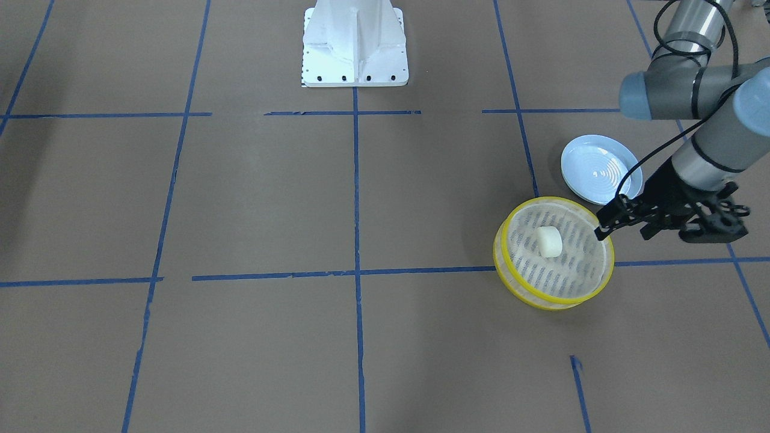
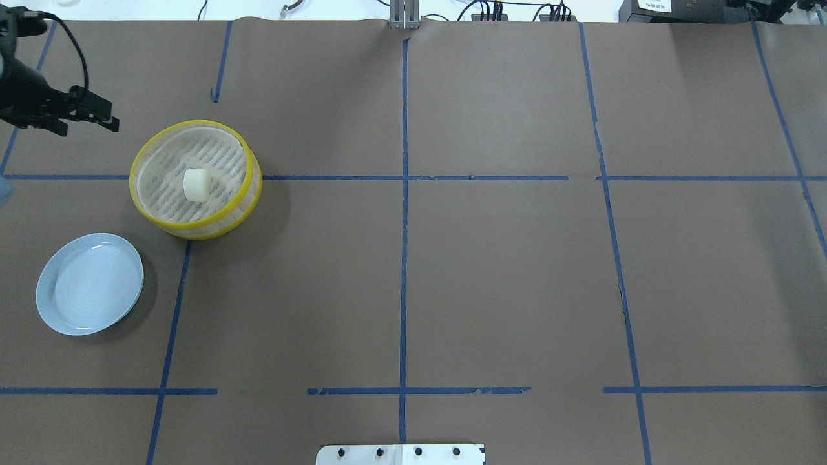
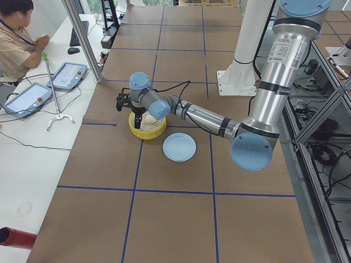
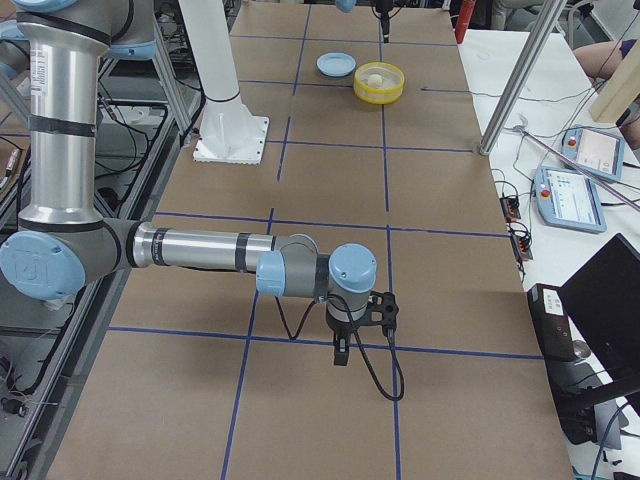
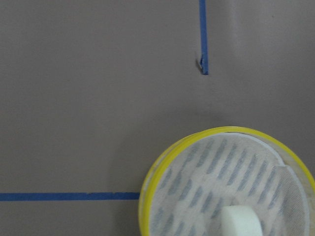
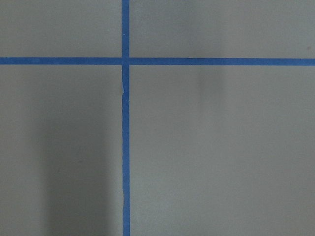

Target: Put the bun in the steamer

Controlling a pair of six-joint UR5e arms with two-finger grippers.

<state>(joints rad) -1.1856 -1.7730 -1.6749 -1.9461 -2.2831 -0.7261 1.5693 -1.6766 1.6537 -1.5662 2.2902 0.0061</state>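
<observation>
Bun [image 2: 196, 184] in steamer [image 2: 249, 190] (axis unclear)

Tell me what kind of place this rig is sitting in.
Most likely a robotics lab: a paper-covered table gridded with blue tape, an operator seated at a side bench, and what look like teach pendants cabled up beside them.

Robotics lab, taped-grid table [image 3: 175, 219], teach pendants [image 3: 67, 75]

Matt brown paper table [image 2: 517, 290], glossy blue plate [image 2: 90, 284], translucent plastic-looking steamer [image 2: 161, 190], matt bun [image 2: 196, 185].
</observation>
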